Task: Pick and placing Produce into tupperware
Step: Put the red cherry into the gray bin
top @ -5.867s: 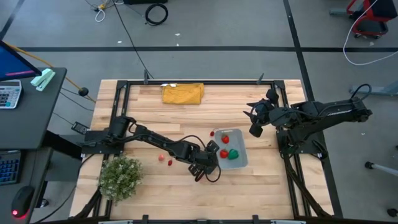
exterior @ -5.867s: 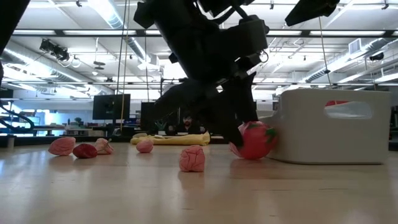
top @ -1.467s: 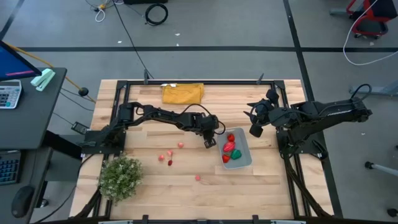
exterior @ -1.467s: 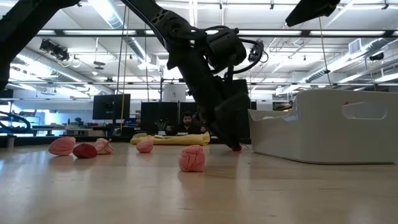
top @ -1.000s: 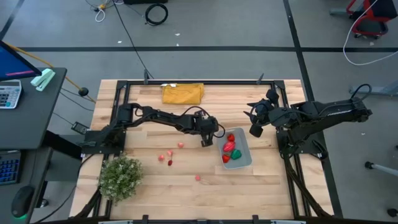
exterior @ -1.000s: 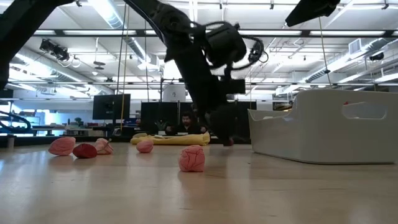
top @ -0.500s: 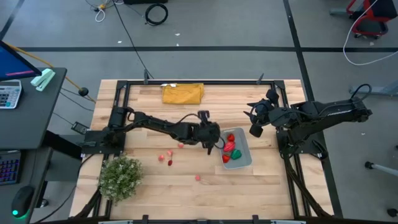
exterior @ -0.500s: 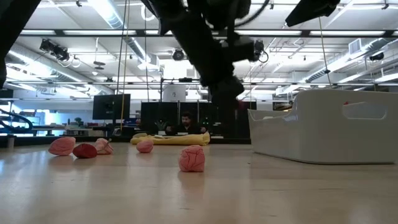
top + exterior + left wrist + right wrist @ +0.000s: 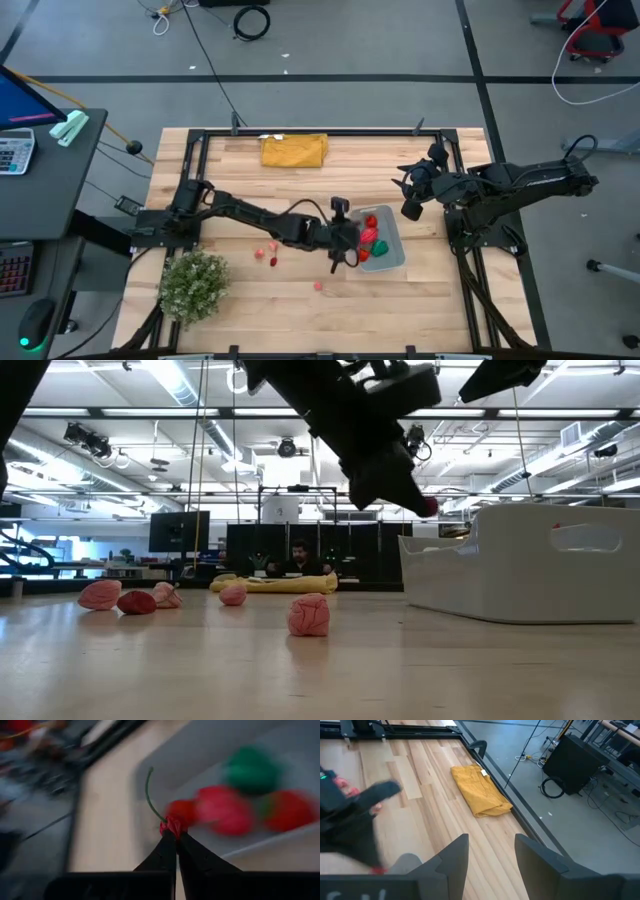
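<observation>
The pale tupperware lies right of the table's middle and holds a few red pieces and a green one. My left gripper hangs over its left edge, shut on a small red piece with a green stem. Several pink and red pieces lie loose on the wood, and in the low view. My right gripper waits open and empty at the far right, with its fingers apart in its wrist view. My left gripper pinches the small red piece's body between its two fingertips, only at their free ends. The thin green stem curves out past the tips. The fingers slant down toward the tupperware. The piece is lifted clear of the table.
A mustard-yellow folded cloth lies at the table's far edge. A bushy pale-green plant stands at the near left corner. A black frame rail runs around the table. Bare wood lies near the front edge.
My left gripper has risen from the table beside the tupperware's left side, carrying the small red piece clear of the wood. It has gone a little right, to the tupperware's left edge. It stays shut.
</observation>
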`<state>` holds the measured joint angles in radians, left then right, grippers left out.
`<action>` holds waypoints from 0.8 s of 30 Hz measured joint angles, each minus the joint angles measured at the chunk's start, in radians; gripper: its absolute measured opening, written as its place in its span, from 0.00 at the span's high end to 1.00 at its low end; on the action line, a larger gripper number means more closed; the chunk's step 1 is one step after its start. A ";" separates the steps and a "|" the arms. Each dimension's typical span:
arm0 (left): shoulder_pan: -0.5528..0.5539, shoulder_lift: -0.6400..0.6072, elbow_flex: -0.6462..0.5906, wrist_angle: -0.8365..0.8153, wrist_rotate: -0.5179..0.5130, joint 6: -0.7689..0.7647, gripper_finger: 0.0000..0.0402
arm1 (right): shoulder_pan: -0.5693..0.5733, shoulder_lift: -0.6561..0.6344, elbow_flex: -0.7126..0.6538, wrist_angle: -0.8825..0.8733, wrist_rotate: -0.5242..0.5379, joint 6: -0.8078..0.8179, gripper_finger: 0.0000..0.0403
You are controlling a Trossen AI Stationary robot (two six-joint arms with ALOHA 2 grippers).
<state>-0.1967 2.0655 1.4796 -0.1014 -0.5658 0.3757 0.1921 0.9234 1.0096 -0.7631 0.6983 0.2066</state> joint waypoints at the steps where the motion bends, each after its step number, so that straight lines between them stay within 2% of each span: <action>1: 0.000 0.000 0.000 0.000 0.066 -0.006 0.98 | 0.000 0.000 0.000 0.000 0.000 0.000 0.58; 4: 0.004 0.000 0.000 0.001 0.196 -0.055 0.96 | 0.000 0.000 0.000 0.000 0.000 0.000 0.58; 10: 0.037 0.000 0.000 0.002 0.204 -0.144 0.93 | 0.000 0.000 0.000 0.000 0.000 0.004 0.58; 14: 0.063 0.004 0.000 0.002 0.283 -0.197 0.93 | 0.000 0.000 0.000 0.000 0.000 0.006 0.58; 18: 0.088 0.018 0.001 0.008 0.413 -0.264 0.91 | 0.000 0.000 0.000 0.000 0.000 0.007 0.58; 24: 0.107 0.035 0.001 0.005 0.423 -0.284 0.88 | 0.000 0.000 0.000 0.000 0.000 0.008 0.58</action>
<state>-0.0893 2.1007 1.4806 -0.0966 -0.1430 0.0916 0.1920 0.9233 1.0096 -0.7629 0.6983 0.2142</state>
